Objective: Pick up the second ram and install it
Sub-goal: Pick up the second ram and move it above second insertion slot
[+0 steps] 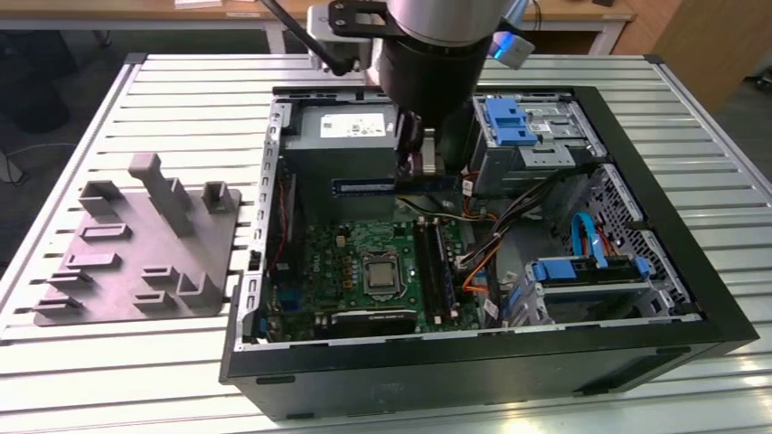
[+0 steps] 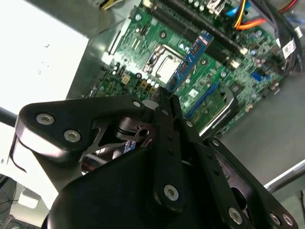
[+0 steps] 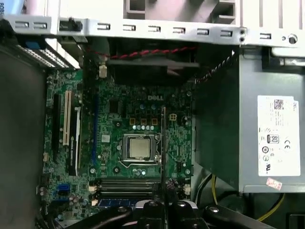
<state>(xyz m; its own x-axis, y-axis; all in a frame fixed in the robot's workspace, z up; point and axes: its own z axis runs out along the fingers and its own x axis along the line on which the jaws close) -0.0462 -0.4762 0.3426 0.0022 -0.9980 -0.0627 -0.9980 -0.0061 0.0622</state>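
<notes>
The second ram (image 1: pixel 362 187) hangs level above the motherboard (image 1: pixel 338 262) inside the open computer case, just in front of the power supply. It is a thin dark stick with a blue label. My gripper (image 1: pixel 415 174) is shut on it off-centre. In the second wrist view the second ram (image 2: pixel 193 57) sticks out past the shut gripper (image 2: pixel 166 94), over the processor socket. In the first wrist view the second ram (image 3: pixel 163 143) appears edge-on as a thin line rising from the gripper (image 3: pixel 164 193). The black memory slots (image 1: pixel 432 262) lie beside the processor (image 1: pixel 380 271), below the stick.
The power supply (image 1: pixel 343 136) fills the case's far corner. Drive cages with blue clips (image 1: pixel 519 117) and loose cables (image 1: pixel 531 208) crowd the side toward the exterior view's right. A grey holder fixture (image 1: pixel 133 253) stands on the slatted table (image 1: pixel 121 362) outside the case.
</notes>
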